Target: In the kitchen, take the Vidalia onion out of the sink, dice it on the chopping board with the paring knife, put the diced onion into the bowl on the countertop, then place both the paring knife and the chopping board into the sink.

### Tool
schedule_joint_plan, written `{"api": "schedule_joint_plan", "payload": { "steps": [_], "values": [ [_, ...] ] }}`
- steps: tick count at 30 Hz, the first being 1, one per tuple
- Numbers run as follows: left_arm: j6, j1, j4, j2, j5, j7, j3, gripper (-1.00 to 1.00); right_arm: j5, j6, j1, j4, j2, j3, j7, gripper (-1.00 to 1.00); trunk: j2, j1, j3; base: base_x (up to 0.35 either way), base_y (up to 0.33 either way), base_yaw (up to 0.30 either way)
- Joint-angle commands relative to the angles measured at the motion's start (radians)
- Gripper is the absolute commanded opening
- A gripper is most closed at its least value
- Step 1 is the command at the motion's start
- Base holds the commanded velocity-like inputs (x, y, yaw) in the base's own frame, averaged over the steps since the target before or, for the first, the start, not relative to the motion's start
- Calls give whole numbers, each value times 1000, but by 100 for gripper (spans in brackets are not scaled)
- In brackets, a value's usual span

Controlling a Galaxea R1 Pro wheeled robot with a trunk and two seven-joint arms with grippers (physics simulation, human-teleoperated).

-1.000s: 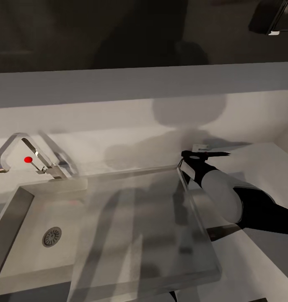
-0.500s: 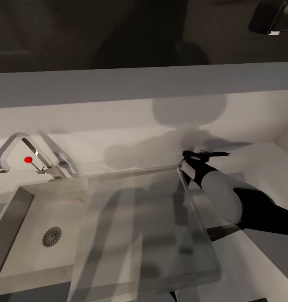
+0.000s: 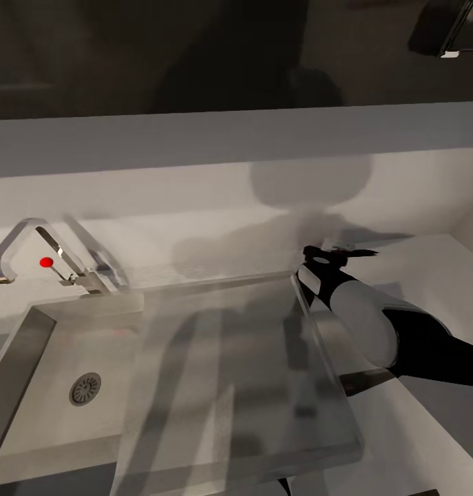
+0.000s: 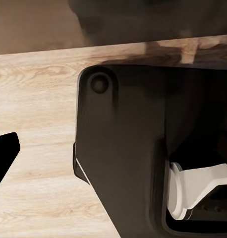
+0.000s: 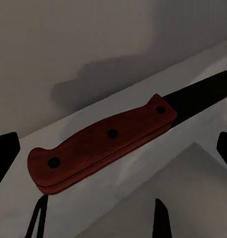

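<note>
Head view: the right gripper (image 3: 327,259) is held low over the countertop (image 3: 429,275), just past the far right corner of the sink (image 3: 29,344), where the paring knife (image 3: 350,252) lies with its dark blade pointing away to the right. A pale, see-through slab covers most of the basin; whether it is the chopping board cannot be told.

Left wrist view: a wooden floor (image 4: 34,114) and the robot's dark base (image 4: 128,148) are shown; the left gripper's state cannot be told.

Right wrist view: the knife's reddish handle (image 5: 101,144) is seen lying free between 2 spread fingertips (image 5: 4,151), its long axis running across the gap. The right arm is judged nearer for the pickup.
</note>
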Motion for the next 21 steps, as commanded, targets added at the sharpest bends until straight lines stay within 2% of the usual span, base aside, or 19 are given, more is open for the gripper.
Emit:
{"api": "schedule_joint_plan", "payload": {
  "steps": [1, 21],
  "values": [
    [-2, 0, -2, 2, 4, 10, -8, 100, -2, -9, -1, 1, 1, -7, -6, 100, -2, 1, -1, 0, 0, 0],
    [-2, 0, -2, 2, 2, 10, -9, 100, -2, -9, -1, 2, 4, -6, -20, 100, -2, 1, -1, 0, 0, 0]
  ]
}}
